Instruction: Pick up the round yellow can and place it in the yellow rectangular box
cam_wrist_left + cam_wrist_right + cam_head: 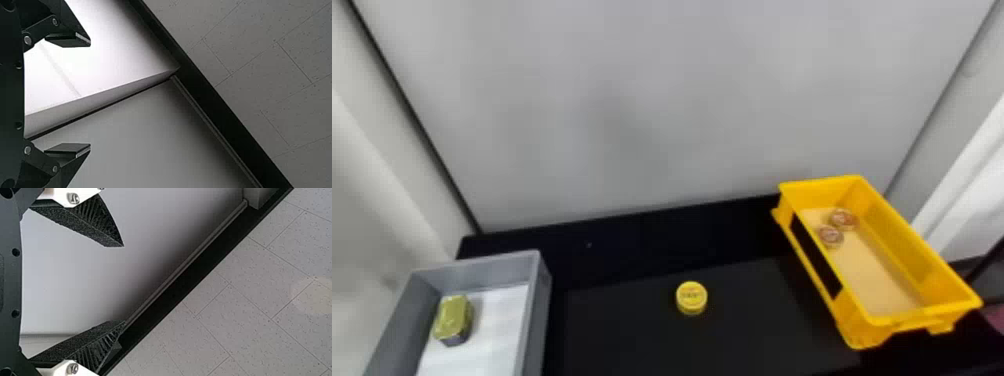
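Left tool (90, 95) and right tool (123, 284) gape empty; I should first reach for the yellow can (691, 298), lower centre.

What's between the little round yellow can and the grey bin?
Just bare black tabletop, seen in the head view, from the can to the bin.
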Motion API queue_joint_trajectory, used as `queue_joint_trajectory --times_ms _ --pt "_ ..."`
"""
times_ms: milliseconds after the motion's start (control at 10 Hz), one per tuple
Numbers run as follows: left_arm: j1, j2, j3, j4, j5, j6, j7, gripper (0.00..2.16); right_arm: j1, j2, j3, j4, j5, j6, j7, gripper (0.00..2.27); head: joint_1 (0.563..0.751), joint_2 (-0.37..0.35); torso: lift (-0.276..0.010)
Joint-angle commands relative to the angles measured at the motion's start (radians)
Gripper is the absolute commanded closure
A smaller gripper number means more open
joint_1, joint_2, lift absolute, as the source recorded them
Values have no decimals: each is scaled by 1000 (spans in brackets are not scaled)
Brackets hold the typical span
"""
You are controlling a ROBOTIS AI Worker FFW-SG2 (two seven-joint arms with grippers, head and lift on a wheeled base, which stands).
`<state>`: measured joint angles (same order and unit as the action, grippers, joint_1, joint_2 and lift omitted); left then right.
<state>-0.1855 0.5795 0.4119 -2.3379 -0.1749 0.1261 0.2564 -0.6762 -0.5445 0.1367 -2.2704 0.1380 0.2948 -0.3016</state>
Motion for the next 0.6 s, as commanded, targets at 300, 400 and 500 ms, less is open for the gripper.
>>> queue_joint_trajectory --times_ms 300,400,500 --pt "1 -1 -1 0 0 0 -3 314 -3 0 1 0 -3 6 1 78 740 18 0" --pt "3 -1 1 0 0 0 -3 314 -3 0 1 2 -3 6 1 78 740 18 0" --pt "4 -2 1 0 0 0 -3 314 -2 0 -2 3 -3 11 -1 78 740 18 0"
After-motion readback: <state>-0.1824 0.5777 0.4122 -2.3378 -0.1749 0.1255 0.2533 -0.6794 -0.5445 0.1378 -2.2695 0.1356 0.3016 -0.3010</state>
